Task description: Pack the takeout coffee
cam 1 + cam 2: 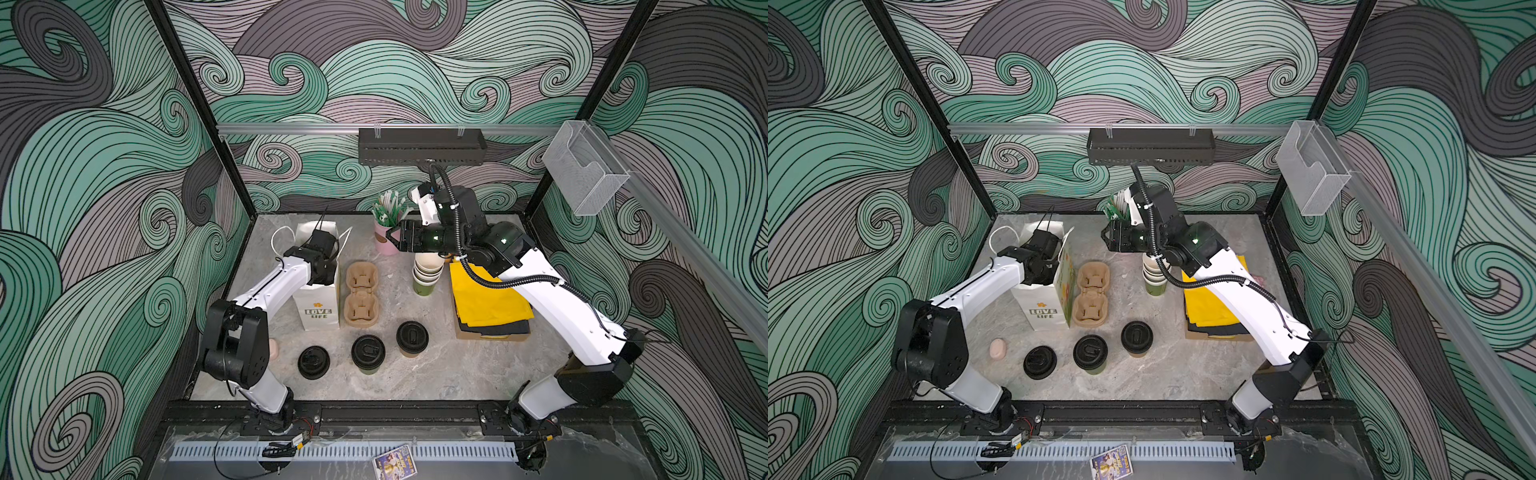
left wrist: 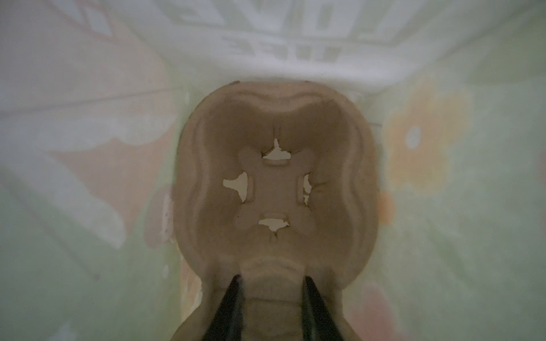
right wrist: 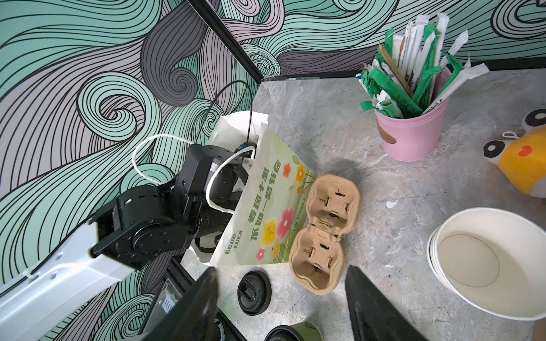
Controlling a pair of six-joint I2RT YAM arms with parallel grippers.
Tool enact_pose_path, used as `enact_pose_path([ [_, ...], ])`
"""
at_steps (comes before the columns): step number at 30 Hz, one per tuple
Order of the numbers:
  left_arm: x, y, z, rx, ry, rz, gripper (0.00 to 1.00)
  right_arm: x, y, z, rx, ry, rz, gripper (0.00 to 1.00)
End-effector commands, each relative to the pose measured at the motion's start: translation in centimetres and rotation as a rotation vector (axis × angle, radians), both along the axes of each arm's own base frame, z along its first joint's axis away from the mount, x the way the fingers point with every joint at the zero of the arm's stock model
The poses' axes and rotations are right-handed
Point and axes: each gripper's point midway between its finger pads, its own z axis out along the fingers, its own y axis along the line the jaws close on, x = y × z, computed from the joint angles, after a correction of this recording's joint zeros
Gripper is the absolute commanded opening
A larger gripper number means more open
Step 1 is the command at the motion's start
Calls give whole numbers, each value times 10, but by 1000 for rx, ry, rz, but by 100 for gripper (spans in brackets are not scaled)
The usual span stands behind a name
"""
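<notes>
Two black-lidded paper cups stand upright: green cup point(image 1: 368, 353), brown cup point(image 1: 411, 338).

Green cup point(image 1: 368, 354) beside brown cup point(image 1: 412, 340)

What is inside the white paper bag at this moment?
A brown cup carrier, gripped at its middle by the left gripper. Its one visible pocket is empty. The rest of it, and the floor of the bag, cannot be seen.

Carrier point(image 1: 361, 297) right of bag point(image 1: 318, 309), second carrier point(image 2: 274, 189) seemingly inside, left lidded cup point(image 1: 368, 352), right lidded cup point(image 1: 411, 337) in front
</notes>
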Motion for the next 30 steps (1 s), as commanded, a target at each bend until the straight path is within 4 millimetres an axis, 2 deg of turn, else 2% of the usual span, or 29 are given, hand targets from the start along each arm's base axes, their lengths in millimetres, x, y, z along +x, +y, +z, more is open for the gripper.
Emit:
enact_pose_path([
  [1, 2, 8, -8, 23, 3, 27, 16, -2, -7, 5, 8, -8, -23, 69],
  [10, 1, 12, -8, 17, -9, 46, 35, -3, -12, 7, 10, -8, -44, 69],
  [19, 3, 12, 18, 2, -71, 46, 52, -5, -17, 9, 10, -16, -55, 69],
  [30, -3, 5, 57, -53, -147, 18, 54, -7, -18, 10, 24, -17, -56, 69],
])
